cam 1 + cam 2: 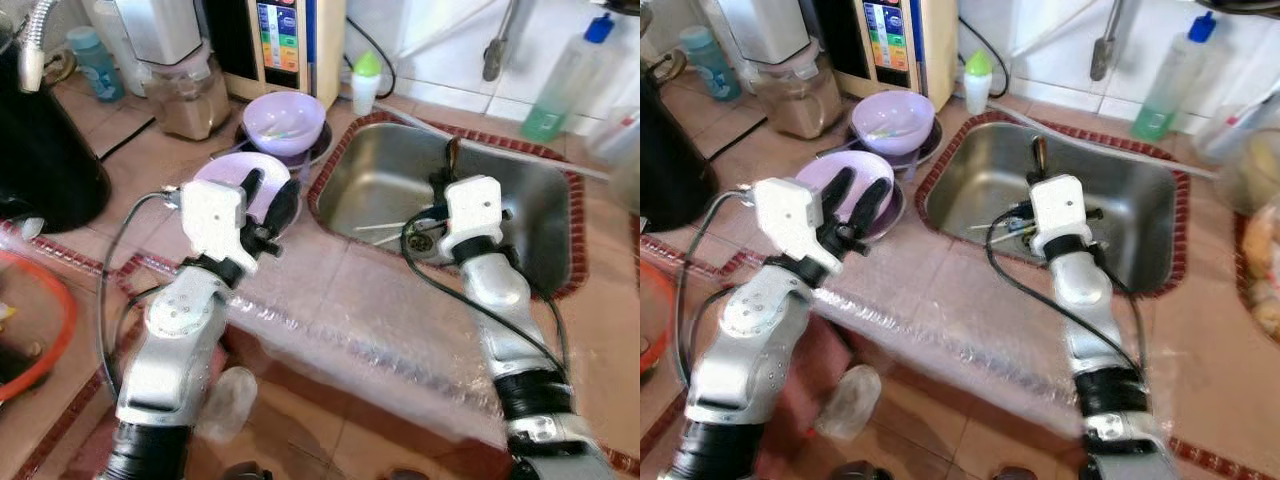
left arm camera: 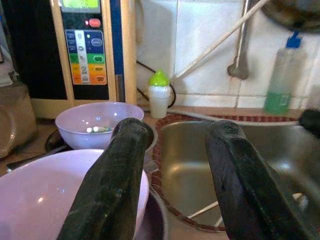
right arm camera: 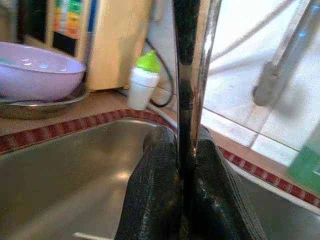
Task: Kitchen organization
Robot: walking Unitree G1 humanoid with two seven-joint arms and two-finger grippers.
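Stainless steel, thin and upright, a utensil handle [image 3: 192, 75] is pinched between the two black fingers [image 3: 155, 200] of the right gripper [image 1: 448, 175], which is clenched on it above the sink [image 1: 380, 165] in the upper middle of the left eye view; what kind of utensil it is cannot be told. On the sink floor near the drain [image 1: 422, 241], some thin pale sticks [image 1: 385, 228] are seen lying. The left gripper [image 1: 266, 200] is held with its fingers [image 2: 112, 185] spread apart and empty, over a lilac bowl [image 1: 215, 172] at the left of the sink. A second lilac bowl [image 1: 284, 121] is set just behind the first, resting on a dark metal plate [image 1: 322, 146], with small greenish bits inside it. At the top of the frame, a small white bottle with a green cap [image 1: 366, 82] is placed near the sink's back corner, and a tall appliance with a coloured button panel [image 1: 279, 35] is stood beside it against the tiled wall. A green liquid bottle with a blue top [image 1: 565, 80] is seen at the upper right. A blender [image 1: 185, 90] is placed at the upper left, and a large black pot [image 1: 45, 160] further left. Along the counter's front edge, a sheet of clear bubble wrap [image 1: 340, 330] is spread across the tiled counter [image 1: 150, 150].
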